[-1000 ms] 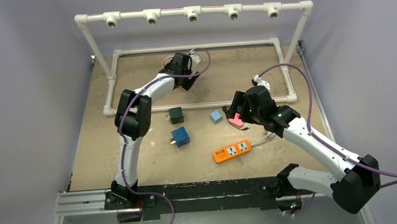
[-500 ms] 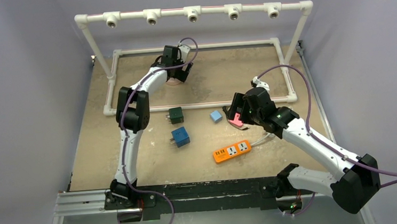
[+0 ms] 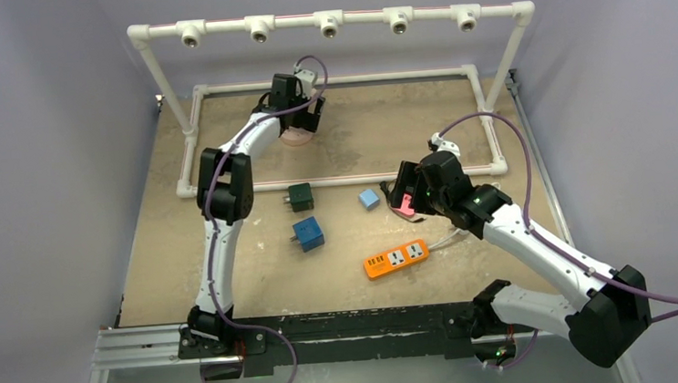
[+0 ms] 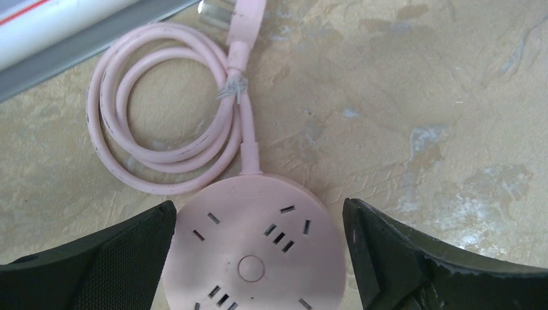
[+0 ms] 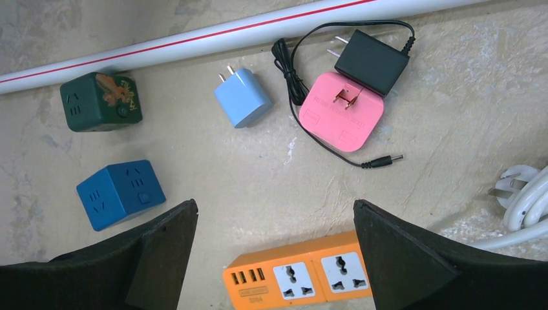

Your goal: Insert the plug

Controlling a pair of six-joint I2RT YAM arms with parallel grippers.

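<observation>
A round pink socket hub (image 4: 255, 242) with a coiled pink cord (image 4: 161, 110) lies at the back of the table (image 3: 297, 136). My left gripper (image 4: 258, 258) is open with its jaws on either side of the hub, not touching it. My right gripper (image 5: 274, 258) is open and empty above the orange power strip (image 5: 304, 274), which also shows in the top view (image 3: 396, 259). A pink plug adapter (image 5: 342, 111), a black adapter (image 5: 371, 61) with a thin cable and a light blue plug (image 5: 243, 98) lie beyond it.
A dark green socket cube (image 5: 101, 101) and a blue socket cube (image 5: 121, 194) lie to the left. A white cord (image 5: 525, 203) lies at the right. A white pipe frame (image 3: 344, 180) crosses the table and rises at the back (image 3: 328, 20).
My left gripper has moved farther back, over the pink hub. My right arm has barely shifted.
</observation>
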